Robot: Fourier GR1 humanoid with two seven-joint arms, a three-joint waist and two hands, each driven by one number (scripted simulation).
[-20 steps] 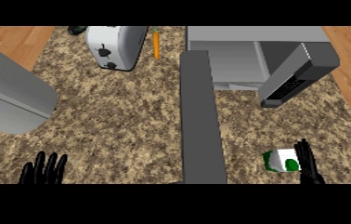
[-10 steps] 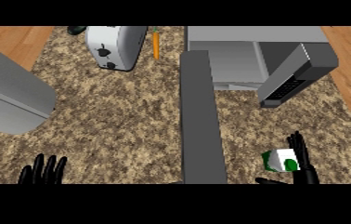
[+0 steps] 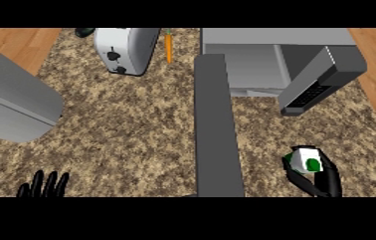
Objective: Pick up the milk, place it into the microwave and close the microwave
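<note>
The milk [image 3: 305,161], a small white carton with a green mark, sits low at the right of the counter. My right hand [image 3: 325,180] is curled round it, thumb on its left side and fingers on its right. Behind it the microwave [image 3: 257,60] stands with its door [image 3: 317,82] swung open toward me. My left hand [image 3: 44,185] rests open at the lower left edge, fingers up.
A long dark grey bar [image 3: 215,129] runs down the middle of the counter. A toaster [image 3: 123,49] and a carrot [image 3: 169,46] lie at the back. A grey box [image 3: 22,104] sits at the left edge.
My right hand has closed round the milk; its fingers stood beside the carton before. The left hand has sunk slightly lower at the edge.
</note>
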